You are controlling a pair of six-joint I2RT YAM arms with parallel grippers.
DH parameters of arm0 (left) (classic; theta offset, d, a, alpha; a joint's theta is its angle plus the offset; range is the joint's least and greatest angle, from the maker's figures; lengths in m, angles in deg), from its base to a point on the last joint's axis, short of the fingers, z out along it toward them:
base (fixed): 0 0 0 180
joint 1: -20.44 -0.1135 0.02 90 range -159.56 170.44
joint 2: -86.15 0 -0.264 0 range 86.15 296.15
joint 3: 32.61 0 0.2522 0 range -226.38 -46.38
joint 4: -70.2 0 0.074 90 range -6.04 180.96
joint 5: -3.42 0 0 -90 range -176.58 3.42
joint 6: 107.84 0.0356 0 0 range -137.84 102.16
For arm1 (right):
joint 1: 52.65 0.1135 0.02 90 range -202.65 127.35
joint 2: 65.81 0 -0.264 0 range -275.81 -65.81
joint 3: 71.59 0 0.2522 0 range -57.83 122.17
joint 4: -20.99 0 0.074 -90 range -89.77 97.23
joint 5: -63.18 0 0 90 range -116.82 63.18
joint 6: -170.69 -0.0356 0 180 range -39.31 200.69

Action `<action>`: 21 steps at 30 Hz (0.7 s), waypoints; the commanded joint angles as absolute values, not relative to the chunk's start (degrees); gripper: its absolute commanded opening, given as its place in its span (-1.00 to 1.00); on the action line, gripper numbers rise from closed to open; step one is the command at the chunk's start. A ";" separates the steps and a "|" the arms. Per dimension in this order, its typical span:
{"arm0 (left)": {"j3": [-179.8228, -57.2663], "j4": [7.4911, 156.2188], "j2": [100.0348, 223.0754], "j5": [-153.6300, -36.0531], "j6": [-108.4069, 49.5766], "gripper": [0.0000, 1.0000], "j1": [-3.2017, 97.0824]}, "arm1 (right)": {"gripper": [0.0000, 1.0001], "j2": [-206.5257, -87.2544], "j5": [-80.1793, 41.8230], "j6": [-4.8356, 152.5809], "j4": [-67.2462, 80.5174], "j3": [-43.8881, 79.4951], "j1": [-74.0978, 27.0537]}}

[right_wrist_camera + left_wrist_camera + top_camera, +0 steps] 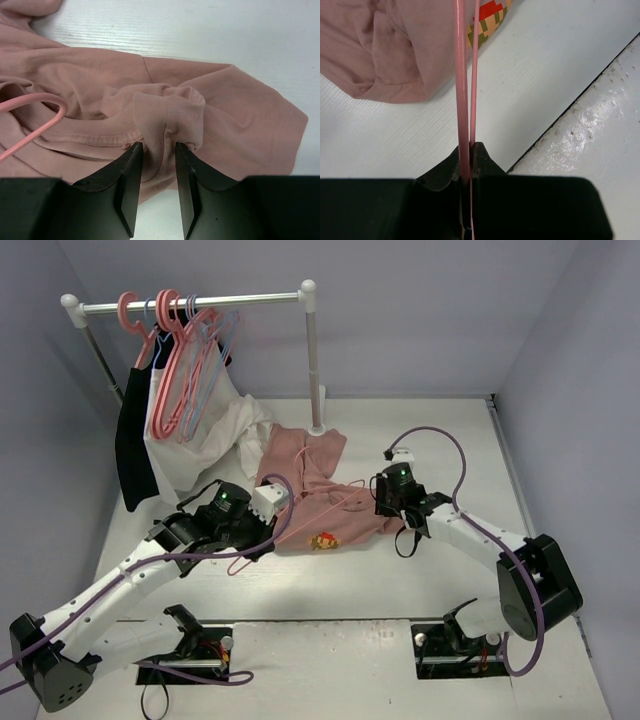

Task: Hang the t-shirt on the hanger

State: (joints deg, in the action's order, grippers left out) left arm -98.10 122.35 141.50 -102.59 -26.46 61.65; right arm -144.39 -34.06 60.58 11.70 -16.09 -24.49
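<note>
The salmon-pink t-shirt (305, 475) lies crumpled on the table, its orange-yellow print (323, 540) at the near edge. The thin pale-pink hanger (335, 498) lies across it. My left gripper (262, 528) is shut on two thin rods of the hanger (465, 90), just near of the shirt (385, 50) and its print (487, 20). My right gripper (385, 505) is at the shirt's right edge. Its jaws are nearly closed on a bunched fold of the ribbed collar (157, 117). A curved end of the hanger (62, 111) lies on the cloth to the left.
A white clothes rack (200, 302) stands at the back left with coral-pink hangers (175, 370), pale blue hangers (222, 335), a black garment (133, 450) and a white garment (215, 435). Its right post (314, 370) stands just behind the shirt. Walls close the sides.
</note>
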 commanded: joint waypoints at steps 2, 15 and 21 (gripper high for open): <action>-99.81 120.53 141.26 -102.57 -26.88 -1.00 61.93 | -0.46 -146.58 -36.67 59.52 15.75 -14.76 -24.36; -100.40 120.18 143.19 -107.96 -25.85 -1.00 63.10 | -1.00 -135.51 -35.40 66.96 12.07 -13.18 -24.52; -102.08 119.51 144.44 -107.50 -26.18 -1.00 63.94 | -0.99 -134.80 -32.12 68.64 10.58 -11.52 -24.52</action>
State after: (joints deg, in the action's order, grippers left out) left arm -98.18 122.44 144.39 -106.28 -26.37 63.39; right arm -136.07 -33.78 66.06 10.58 -14.53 -24.49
